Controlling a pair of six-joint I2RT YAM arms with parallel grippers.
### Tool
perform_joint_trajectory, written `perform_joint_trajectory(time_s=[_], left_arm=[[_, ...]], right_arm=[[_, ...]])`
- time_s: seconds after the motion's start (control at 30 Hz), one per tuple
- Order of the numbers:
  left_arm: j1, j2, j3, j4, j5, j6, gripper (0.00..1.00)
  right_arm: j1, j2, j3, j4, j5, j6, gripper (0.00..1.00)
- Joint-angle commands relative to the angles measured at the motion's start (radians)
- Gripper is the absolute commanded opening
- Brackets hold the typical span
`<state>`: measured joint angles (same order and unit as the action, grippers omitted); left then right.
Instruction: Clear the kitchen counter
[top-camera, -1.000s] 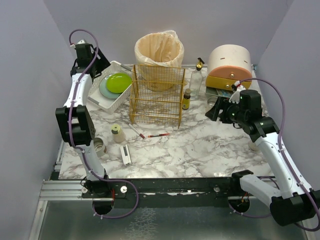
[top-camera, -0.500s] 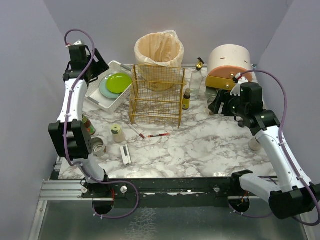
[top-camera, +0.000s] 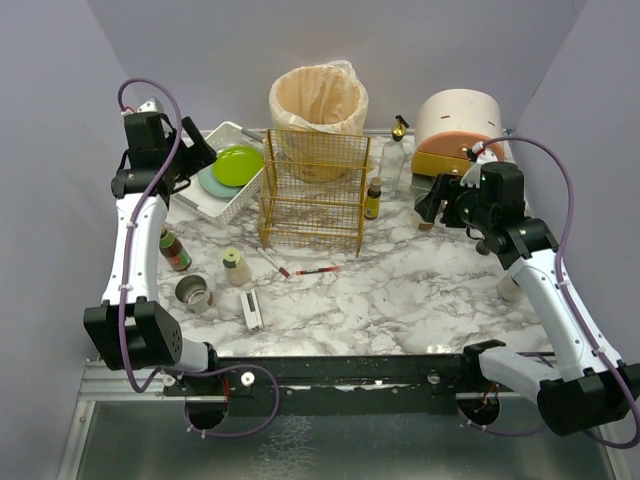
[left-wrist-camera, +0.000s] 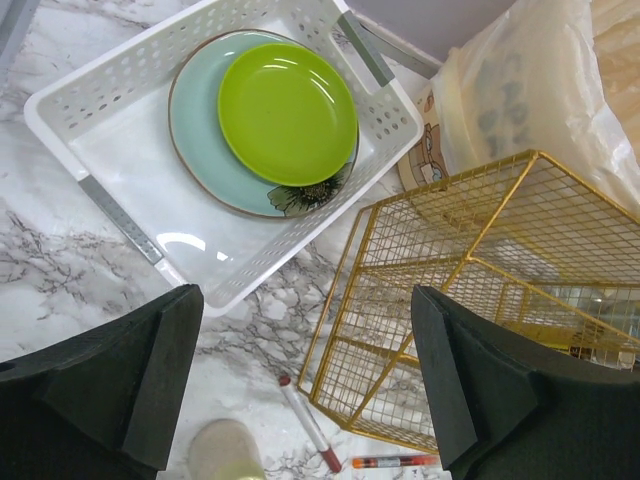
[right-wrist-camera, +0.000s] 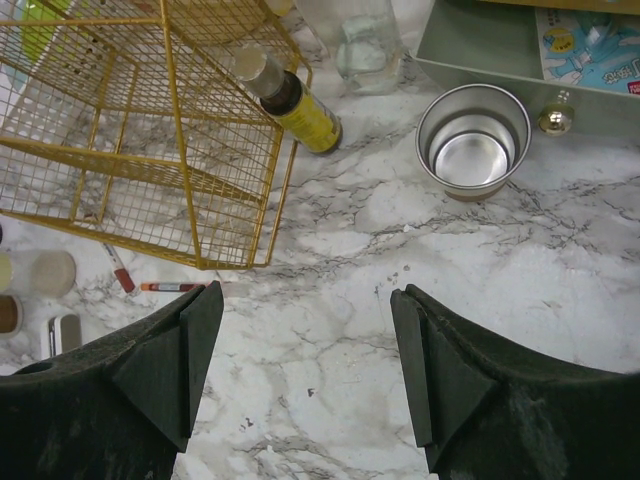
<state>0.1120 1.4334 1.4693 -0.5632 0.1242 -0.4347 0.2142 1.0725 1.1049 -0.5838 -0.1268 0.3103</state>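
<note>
Grey-veined white marble table (top-camera: 400, 300), partly hidden behind gold rack (top-camera: 313, 190); left end effector (left-wrist-camera: 307, 300) and right end effector (right-wrist-camera: 305, 295) gaped empty.

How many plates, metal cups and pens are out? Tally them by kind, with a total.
Round plates: 2, light blue plate under lime green plate.
Shiny metal cups: 2, left metal cup, right metal cup.
Slim pens: 2, white pen, red pen.
Total: 6.

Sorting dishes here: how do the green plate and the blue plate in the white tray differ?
The green plate is smaller than the blue plate. The green plate lies on top of the blue plate. The green plate is plain; the blue plate has a flower print. Both are round, inside the white tray.
</note>
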Motion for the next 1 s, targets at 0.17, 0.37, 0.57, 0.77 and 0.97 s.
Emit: perform_joint_trajectory(time_s=[0.17, 0.37, 0.57, 0.77, 0.97], left_arm=[[0.003, -0.119, -0.091, -0.096, -0.015, 0.013, 0.98], [-0.008, -0.16, -0.146, -0.101, 0.006, -0.003, 0.99], [-0.043, -0.185, -0.183, -0.099, -0.02, 0.001, 0.99], [-0.11, -0.187, -0.218, -0.088, -0.077, -0.008, 0.99], [-0.168, -0.179, -0.233, -0.067, -0.093, -0.027, 0.98]], right_arm=[[-0.001, -0.012, -0.041, 0.052, 0.022, 0.021, 0.76], [-0.001, -0.046, -0.103, 0.089, 0.081, 0.05, 0.76], [0.0, -0.035, -0.111, 0.075, 0.12, 0.053, 0.77], [-0.001, -0.02, -0.12, 0.066, 0.17, 0.055, 0.77], [-0.001, 0.019, -0.131, 0.054, 0.243, 0.096, 0.77]])
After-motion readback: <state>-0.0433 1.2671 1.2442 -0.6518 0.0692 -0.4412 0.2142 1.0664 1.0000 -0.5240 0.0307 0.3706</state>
